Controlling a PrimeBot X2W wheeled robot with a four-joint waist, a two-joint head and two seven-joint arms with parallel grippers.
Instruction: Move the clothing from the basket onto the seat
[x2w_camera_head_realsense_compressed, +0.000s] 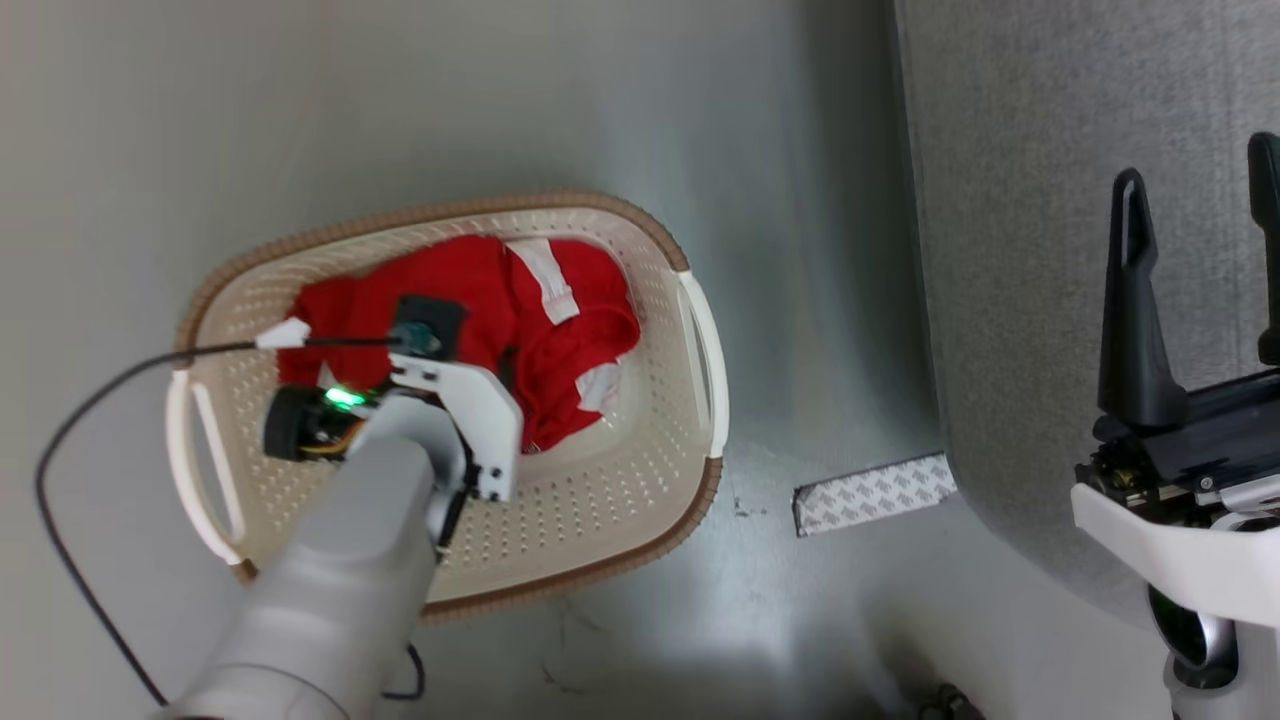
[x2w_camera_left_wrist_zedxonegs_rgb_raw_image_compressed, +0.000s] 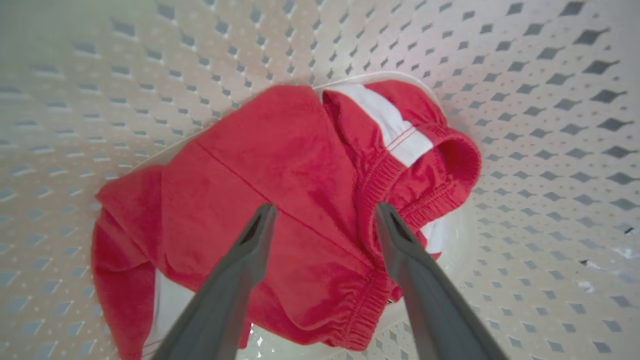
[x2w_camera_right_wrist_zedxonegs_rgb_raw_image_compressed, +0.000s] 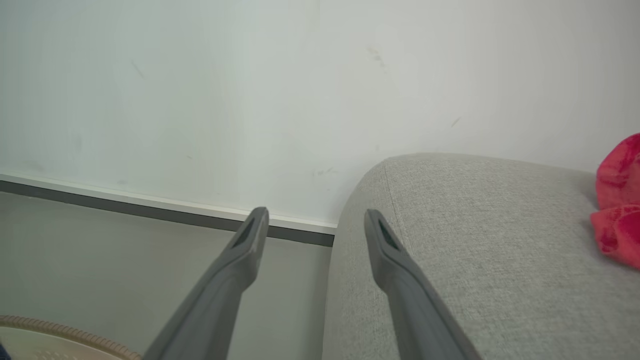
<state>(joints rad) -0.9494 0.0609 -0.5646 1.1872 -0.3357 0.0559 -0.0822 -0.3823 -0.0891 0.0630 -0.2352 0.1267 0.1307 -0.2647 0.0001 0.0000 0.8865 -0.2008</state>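
head view: the left arm (x2w_camera_head_realsense_compressed: 340, 560) reaches down into the basket (x2w_camera_head_realsense_compressed: 620, 470). its wrist housing hides the left jaws and part of the clothing (x2w_camera_head_realsense_compressed: 470, 290), which lies bunched in the basket under and beyond the wrist. the right jaws stand upright over the seat (x2w_camera_head_realsense_compressed: 1020, 250), well apart from the basket. one of the fingers (x2w_camera_head_realsense_compressed: 1135, 330) shows whole, the other is cut off by the frame edge.

left wrist view: the left jaws are released, the two fingers (x2w_camera_left_wrist_zedxonegs_rgb_raw_image_compressed: 235, 280) spread wide and pointing at the clothing (x2w_camera_left_wrist_zedxonegs_rgb_raw_image_compressed: 280, 165). a red fold lies between and just beyond the tips, with the elastic waistband by the tip on the view's right and a white stripe farther out. whether the tips touch the fabric is hard to tell. the perforated basket (x2w_camera_left_wrist_zedxonegs_rgb_raw_image_compressed: 550, 100) wall rings it all.

right wrist view: the right jaws are released and grasp nothing, fingers (x2w_camera_right_wrist_zedxonegs_rgb_raw_image_compressed: 225, 285) apart. the seat (x2w_camera_right_wrist_zedxonegs_rgb_raw_image_compressed: 475, 240) lies beneath and to the right of them, the floor (x2w_camera_right_wrist_zedxonegs_rgb_raw_image_compressed: 100, 260) to their left. some red fabric (x2w_camera_right_wrist_zedxonegs_rgb_raw_image_compressed: 617, 210), cut off at the frame edge, rests on the seat far right of the jaws. the basket (x2w_camera_right_wrist_zedxonegs_rgb_raw_image_compressed: 75, 331) rim shows at the lower left corner.
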